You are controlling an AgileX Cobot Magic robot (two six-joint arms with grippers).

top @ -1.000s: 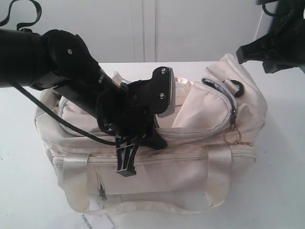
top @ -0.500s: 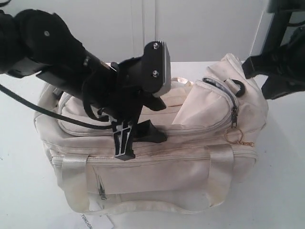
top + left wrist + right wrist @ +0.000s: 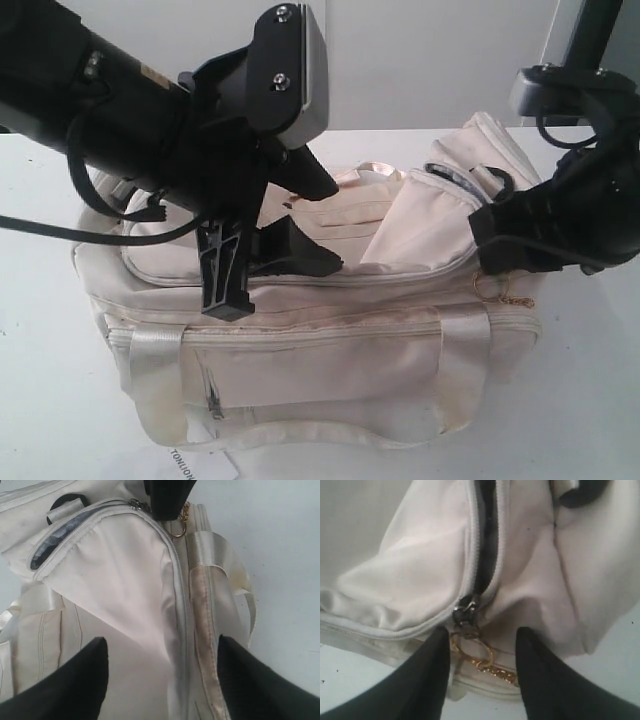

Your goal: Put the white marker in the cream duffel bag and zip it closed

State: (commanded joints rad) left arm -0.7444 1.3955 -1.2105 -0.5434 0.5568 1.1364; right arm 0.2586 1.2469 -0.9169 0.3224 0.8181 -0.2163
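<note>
Right end effector [image 3: 483, 634] astride bag [image 3: 405, 590] keyring [image 3: 482, 665]

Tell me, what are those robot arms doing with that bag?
Two robot arms are working on the cream duffel bag. The right pincer is open, either side of the gold keyring on the zip pull. The zip there is partly open. The left pincer hangs open above the bag's top. No marker is in sight.

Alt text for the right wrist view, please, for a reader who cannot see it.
The right gripper is open, its two dark fingers either side of the gold keyring attached to the zip pull of the cream duffel bag. Beyond the pull the zip gapes, showing dark lining.
</note>
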